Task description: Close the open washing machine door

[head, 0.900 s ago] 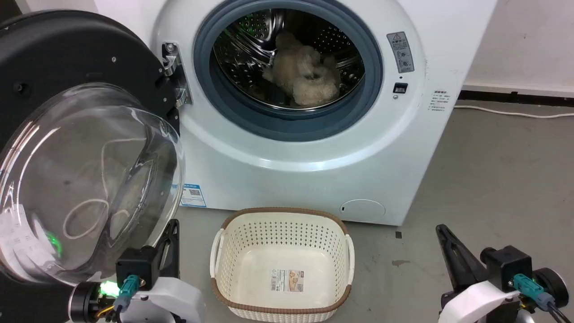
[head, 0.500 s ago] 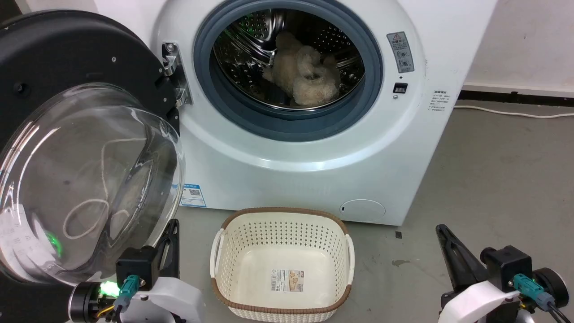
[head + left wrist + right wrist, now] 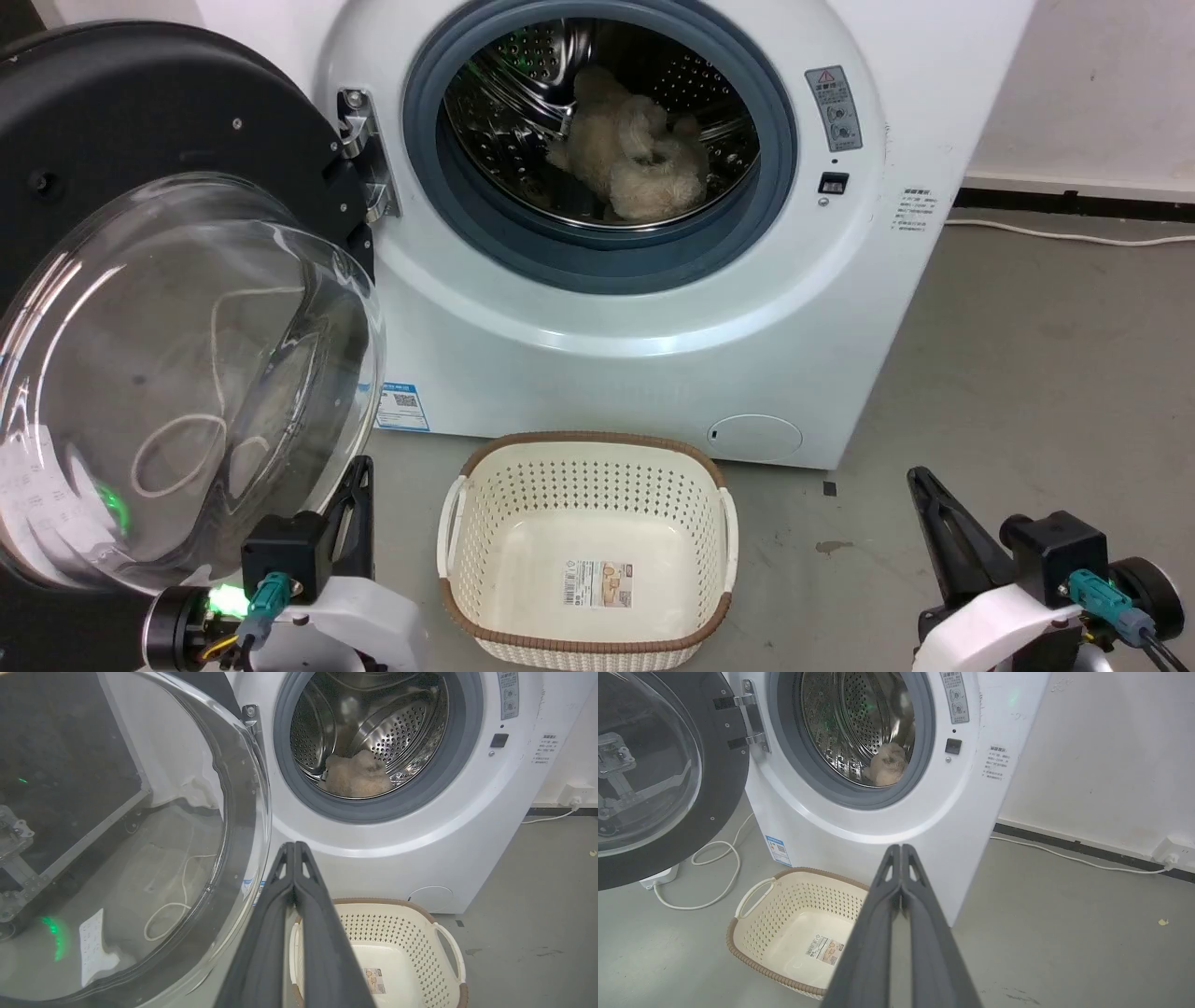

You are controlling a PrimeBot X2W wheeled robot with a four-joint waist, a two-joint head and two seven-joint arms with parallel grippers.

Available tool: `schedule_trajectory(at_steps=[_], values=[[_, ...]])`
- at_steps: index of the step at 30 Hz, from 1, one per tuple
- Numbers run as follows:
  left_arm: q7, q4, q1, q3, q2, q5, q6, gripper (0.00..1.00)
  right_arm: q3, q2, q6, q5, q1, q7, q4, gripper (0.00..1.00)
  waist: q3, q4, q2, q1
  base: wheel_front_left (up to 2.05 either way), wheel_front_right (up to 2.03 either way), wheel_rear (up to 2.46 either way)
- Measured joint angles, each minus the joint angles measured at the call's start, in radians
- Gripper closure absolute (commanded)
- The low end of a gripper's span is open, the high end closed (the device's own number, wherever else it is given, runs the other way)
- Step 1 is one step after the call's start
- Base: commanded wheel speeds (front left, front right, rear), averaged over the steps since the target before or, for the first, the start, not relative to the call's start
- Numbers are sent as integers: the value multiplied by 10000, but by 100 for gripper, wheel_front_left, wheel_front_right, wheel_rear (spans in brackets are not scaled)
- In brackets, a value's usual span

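The left end effector (image 3: 294,848) has its two dark fingers pressed together on nothing, low beside the glass bulge of the washing machine door (image 3: 140,103); whether they touch I cannot tell. The right end effector (image 3: 901,848) is pinched empty too, well apart to the right. The door hangs swung wide at the left of the white washing machine (image 3: 653,355). A cream basket (image 3: 504,523) sits on the floor (image 3: 1027,373) between them.

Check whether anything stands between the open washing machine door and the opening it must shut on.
Nothing visible does. The washing machine door hangs open at left; the fluffy item lies inside the drum, and the laundry basket sits on the floor below.
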Motion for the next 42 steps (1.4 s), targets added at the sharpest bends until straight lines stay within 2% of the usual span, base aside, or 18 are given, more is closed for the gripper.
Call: schedule_trajectory(at_steps=[2, 3, 23, 35, 42], values=[[0, 0, 0, 0, 0, 0, 0, 100, 0, 0, 0, 0, 0, 0, 0, 100, 0, 0, 0, 0, 0, 0, 0], [0, 4, -1, -2, 0, -2, -2, 0, 2, -2, -2, 4, 2, 0, 4, 0, 0, 0, 0, 0, 0, 0, 0], [-274, 19, -3, -226, 31, 13, 29, 0, -17, -2, 0, 140, 21, -226, 96, 0, -43, 206, 0, 0, 0, 0, 0], [-502, 48, -1, -483, 211, 27, 100, 0, 130, -2, 0, 307, 49, -474, 176, 0, -195, 902, 0, 0, 0, 0, 0], [-637, -27, 124, -502, 265, 25, 320, 0, 495, -44, 0, 433, 34, -635, 303, 0, -162, 1334, 0, 0, 0, 0, 0]])
